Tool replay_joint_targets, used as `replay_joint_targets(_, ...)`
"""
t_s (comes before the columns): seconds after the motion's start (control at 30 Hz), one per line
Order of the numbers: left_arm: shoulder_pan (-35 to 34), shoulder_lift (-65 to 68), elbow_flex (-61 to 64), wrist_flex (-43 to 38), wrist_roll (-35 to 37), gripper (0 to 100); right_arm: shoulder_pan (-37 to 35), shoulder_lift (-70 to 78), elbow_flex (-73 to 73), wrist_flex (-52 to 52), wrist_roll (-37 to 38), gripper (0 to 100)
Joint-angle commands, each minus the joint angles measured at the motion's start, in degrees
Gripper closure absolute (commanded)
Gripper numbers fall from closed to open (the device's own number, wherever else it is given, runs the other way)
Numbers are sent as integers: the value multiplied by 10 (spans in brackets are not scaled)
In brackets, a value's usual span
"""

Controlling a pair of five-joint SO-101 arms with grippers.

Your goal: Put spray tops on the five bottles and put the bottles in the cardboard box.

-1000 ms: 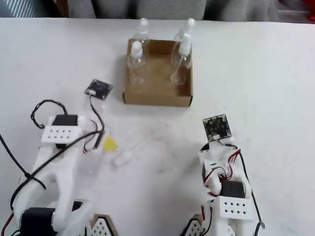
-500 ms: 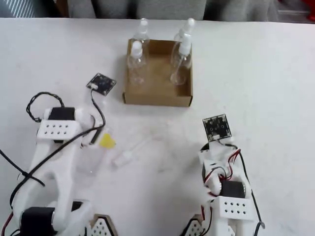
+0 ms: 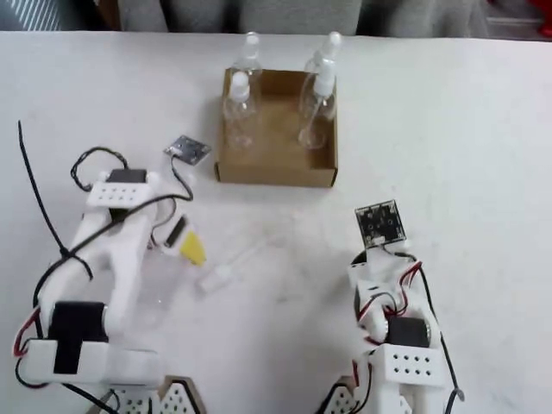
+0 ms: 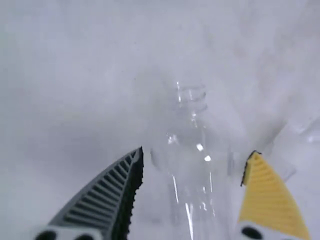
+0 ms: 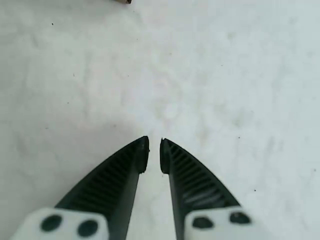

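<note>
White table bears a clear bottle, likely light, slick and crushable, between the jaws of the wide-open left gripper; grip mid-body, gently; right gripper nearly closed, empty.

Clear bottle between spread fingers
The left gripper has its grey finger and yellow finger flanking the bottle (threaded neck farthest from the camera) over the white table.

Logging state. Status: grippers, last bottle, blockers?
Left gripper open astride uncapped bottle lying on table. Right gripper shut over table. Spray top loose beside bottle. Nothing blocking box.
</note>
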Motion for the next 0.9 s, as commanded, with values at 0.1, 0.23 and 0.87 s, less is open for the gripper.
replay_joint_targets(0.1, 13, 38, -14, -51, 2, 684, 6, -1, -3, -11, -3, 971)
replay_joint_targets(0.23, 14, 41, -18, -54, 2, 691, 6, -1, -3, -11, -3, 971)
replay_joint_targets(0.87, 29, 41, -2, -94, 2, 898, 6, -1, -3, -11, -3, 971)
